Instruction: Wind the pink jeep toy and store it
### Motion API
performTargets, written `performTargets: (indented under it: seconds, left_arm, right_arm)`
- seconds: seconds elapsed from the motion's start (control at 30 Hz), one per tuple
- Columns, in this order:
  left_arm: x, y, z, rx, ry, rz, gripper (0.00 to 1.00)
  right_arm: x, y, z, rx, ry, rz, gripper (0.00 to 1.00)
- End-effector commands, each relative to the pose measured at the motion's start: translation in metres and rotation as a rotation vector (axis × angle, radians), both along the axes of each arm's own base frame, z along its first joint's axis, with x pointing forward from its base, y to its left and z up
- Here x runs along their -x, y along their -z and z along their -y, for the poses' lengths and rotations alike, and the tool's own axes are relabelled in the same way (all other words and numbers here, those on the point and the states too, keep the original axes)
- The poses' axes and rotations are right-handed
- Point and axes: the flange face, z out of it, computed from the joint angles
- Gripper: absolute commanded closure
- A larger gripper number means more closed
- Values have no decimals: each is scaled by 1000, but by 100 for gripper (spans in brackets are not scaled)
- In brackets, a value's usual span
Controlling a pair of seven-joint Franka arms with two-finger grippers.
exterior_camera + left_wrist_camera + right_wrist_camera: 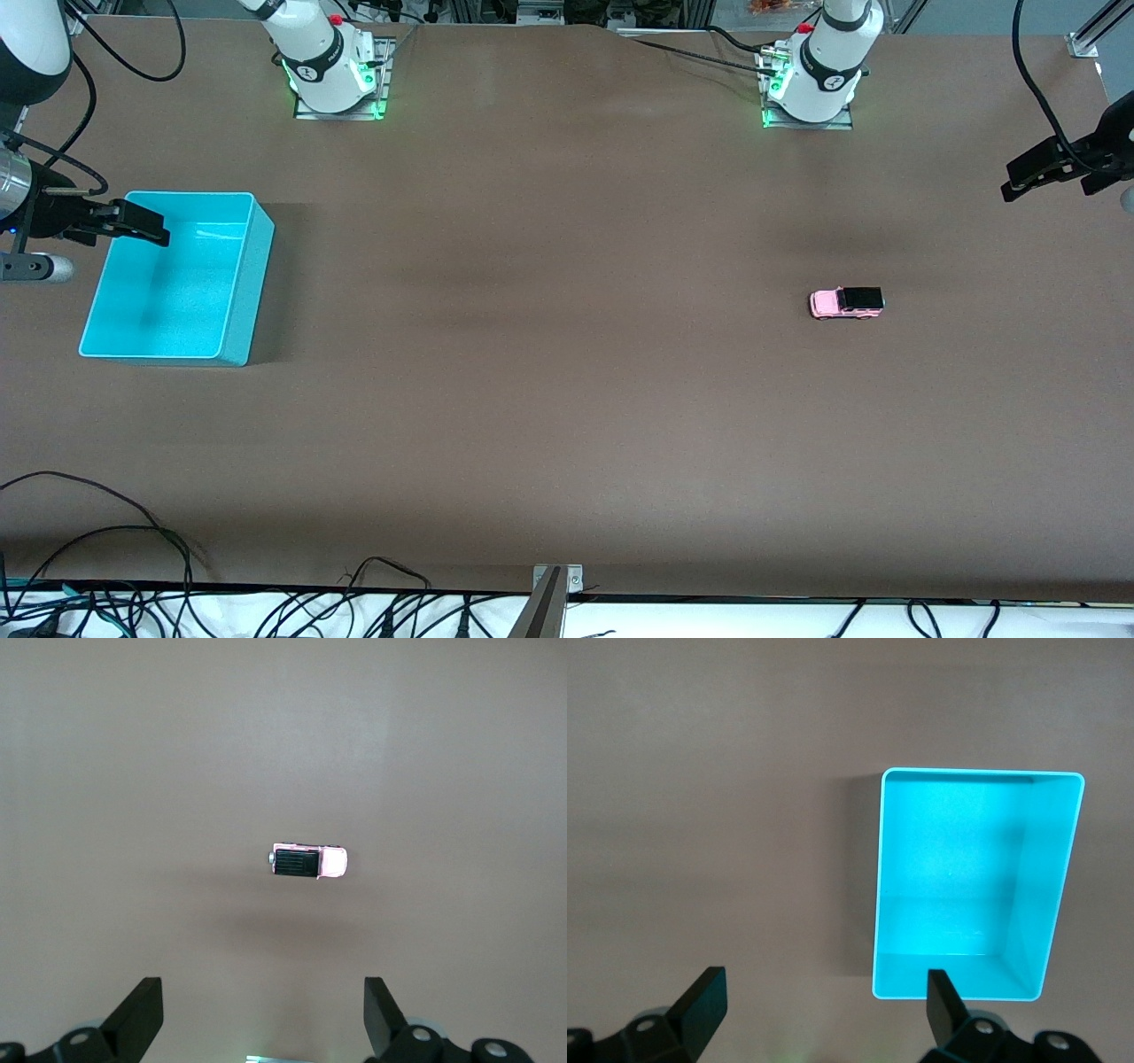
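The pink jeep toy [847,302], tiny and boxy with a black roof panel, stands on the brown table toward the left arm's end. In the left wrist view the pink jeep toy [308,861] lies well ahead of the fingertips. My left gripper [1038,174] hangs open and empty in the air at the table's edge, apart from the jeep; its own view shows the left gripper [263,1019] wide open. My right gripper [142,225] is open and empty over the rim of the turquoise bin [251,283]; in the right wrist view that gripper [824,1010] sits beside the bin [1036,895].
The turquoise bin is empty and stands toward the right arm's end. Both arm bases [332,71] [811,84] stand along the table's edge farthest from the front camera. Cables [106,567] lie along the edge nearest that camera.
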Motion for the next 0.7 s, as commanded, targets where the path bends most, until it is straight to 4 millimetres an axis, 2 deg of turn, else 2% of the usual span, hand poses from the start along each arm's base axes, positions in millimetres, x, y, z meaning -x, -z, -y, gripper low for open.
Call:
performTargets:
  seconds: [0.0,0.67]
  left_arm:
    - [-1,-6,0,-18,23,-5,0]
    - [-1,-6,0,-16,18,-5,0]
  right_arm:
    - [8,-1,2,3,-1,-5,0]
    - [7,2,1,11,5,-25,0]
